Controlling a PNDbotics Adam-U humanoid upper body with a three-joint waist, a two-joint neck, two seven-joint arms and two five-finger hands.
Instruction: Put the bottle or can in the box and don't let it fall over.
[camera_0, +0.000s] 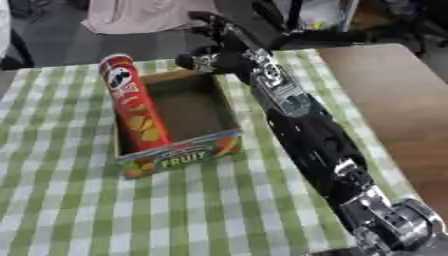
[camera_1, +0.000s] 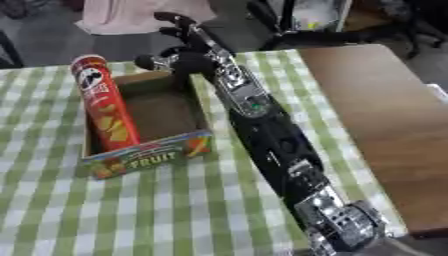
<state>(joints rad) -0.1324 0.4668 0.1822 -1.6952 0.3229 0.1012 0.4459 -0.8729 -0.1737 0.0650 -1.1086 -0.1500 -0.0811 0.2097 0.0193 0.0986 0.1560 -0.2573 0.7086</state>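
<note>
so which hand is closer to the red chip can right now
Right. The right hand hangs open above the box's far right corner, apart from the red chip can, which leans at a slant inside the box against its left wall. The left hand shows in neither view.
</note>
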